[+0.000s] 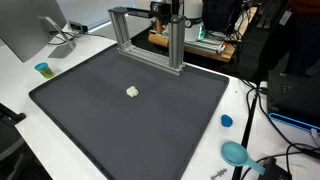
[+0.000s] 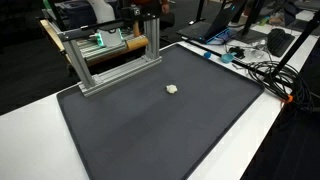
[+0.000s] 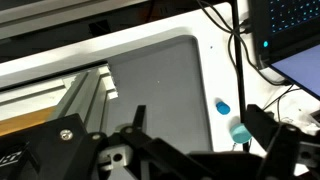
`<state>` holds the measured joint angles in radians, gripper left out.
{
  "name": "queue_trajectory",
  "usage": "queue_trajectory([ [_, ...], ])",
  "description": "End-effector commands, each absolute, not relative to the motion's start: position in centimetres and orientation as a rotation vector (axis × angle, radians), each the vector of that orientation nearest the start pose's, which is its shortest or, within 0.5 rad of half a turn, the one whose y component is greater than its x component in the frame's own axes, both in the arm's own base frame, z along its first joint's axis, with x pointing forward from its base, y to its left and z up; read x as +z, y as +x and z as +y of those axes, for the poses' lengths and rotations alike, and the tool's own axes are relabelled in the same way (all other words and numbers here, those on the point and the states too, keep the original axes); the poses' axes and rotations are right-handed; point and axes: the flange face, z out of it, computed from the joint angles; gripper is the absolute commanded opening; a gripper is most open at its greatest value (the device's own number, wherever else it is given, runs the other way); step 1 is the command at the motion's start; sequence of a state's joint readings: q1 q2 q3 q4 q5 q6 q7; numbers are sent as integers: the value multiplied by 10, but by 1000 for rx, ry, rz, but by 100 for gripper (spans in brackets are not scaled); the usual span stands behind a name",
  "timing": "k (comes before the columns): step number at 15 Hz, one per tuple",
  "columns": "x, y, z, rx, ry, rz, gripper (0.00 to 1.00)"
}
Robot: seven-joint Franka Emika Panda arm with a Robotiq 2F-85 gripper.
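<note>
Silver aluminium-profile frame (image 1: 150,57) (image 2: 120,70): stands upright along the far edge of a dark grey rectangular mat (image 1: 150,130) (image 2: 160,130), which lies flat on the white tabletop (image 1: 15,92) (image 2: 282,120). In the wrist view the frame (image 3: 75,95) appears at the left, below the camera.

Small white lump (image 1: 132,91) (image 2: 172,88): lies on the mat in both exterior views, well apart from the frame and touching nothing else. It cannot be made out in the wrist view.

Gripper (image 3: 194,112): the two black fingers (image 3: 136,116) stand wide apart with nothing between them. It holds nothing and touches nothing. It hangs above the frame end of the mat, nearer the frame than the lump. In an exterior view the dark robot arm (image 1: 165,10) shows behind the frame's top bar; the fingers themselves can't be judged there.

Other items noted:
- Small blue round cap (image 1: 226,121) (image 3: 222,107) on the tabletop, just beside the mat's edge.
- Teal scoop (image 1: 235,153) (image 3: 238,131) on the tabletop, near the blue cap and off the mat.
- Small teal cup (image 1: 42,69) on the tabletop at the opposite side of the mat.
- Black cables (image 1: 262,100) (image 2: 255,70) trail over the tabletop beyond the cap.
- Open laptop (image 3: 295,40), screen lit, beside the cables.
</note>
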<state>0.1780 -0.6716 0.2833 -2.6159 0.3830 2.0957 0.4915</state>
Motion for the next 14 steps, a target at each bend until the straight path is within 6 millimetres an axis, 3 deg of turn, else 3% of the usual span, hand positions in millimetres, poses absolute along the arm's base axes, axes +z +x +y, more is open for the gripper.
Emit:
queue_trajectory([
  [1,467,318,181,-82,-2904,361,100],
  [3,476,315,165,-143,-2927,365,100],
  [7,499,309,112,-289,-3007,415,100],
  [9,498,312,81,-315,-3093,398,100],
  [13,468,318,33,-260,-3139,382,100],
  [14,482,320,51,-270,-3129,390,100],
])
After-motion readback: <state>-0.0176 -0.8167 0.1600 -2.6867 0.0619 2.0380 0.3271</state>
